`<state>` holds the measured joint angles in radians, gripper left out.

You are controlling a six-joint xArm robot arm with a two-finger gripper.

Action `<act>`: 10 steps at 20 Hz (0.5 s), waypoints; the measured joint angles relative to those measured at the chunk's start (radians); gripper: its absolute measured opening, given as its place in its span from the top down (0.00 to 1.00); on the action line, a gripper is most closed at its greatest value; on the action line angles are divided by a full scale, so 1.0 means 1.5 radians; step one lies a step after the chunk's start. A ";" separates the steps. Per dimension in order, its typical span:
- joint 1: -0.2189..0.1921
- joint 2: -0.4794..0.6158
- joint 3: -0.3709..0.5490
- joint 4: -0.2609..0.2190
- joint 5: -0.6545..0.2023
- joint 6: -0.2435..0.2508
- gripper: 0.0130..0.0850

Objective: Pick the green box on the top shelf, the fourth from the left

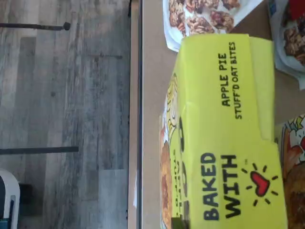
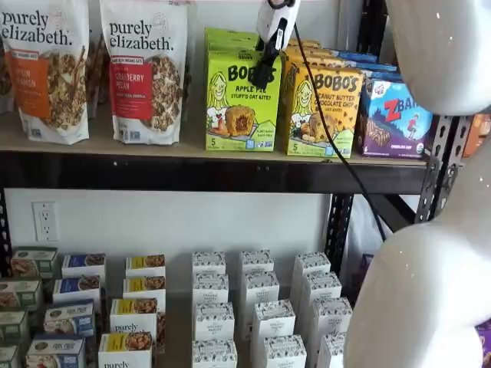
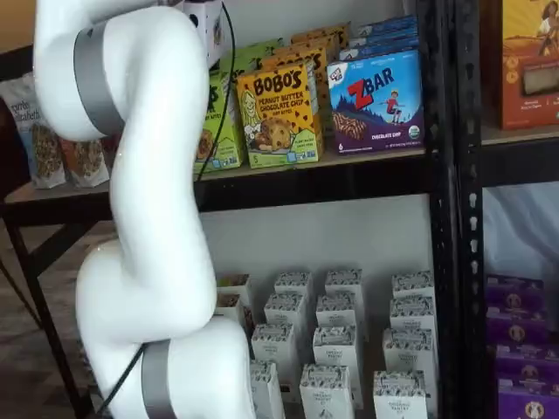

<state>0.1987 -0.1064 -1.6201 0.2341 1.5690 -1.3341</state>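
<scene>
Three granola bags (image 2: pixel 92 69) at far left of the top shelf (image 2: pixel 199 170), soft and glossy. Next rightward, the green box (image 2: pixel 242 100): upright matte cardboard, long axis vertical, standing at the shelf's front edge, fronting a row of like boxes. Directly before its upper right corner hangs the gripper (image 2: pixel 263 77), white body above, black fingers pointing down, pressed together with nothing between. Further right, an orange box (image 2: pixel 322 111), then a blue box (image 2: pixel 395 115), both rigid cartons.

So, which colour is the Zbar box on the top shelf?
Blue; the Zbar box shows best in a shelf view.
</scene>
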 joint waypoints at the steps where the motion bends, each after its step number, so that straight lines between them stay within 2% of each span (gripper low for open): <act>1: 0.000 -0.001 -0.001 0.000 0.001 0.000 0.72; 9: -0.002 -0.005 0.002 -0.001 -0.002 -0.001 0.72; 10: -0.002 -0.006 0.003 0.000 -0.004 -0.001 0.78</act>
<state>0.1955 -0.1147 -1.6159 0.2345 1.5636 -1.3359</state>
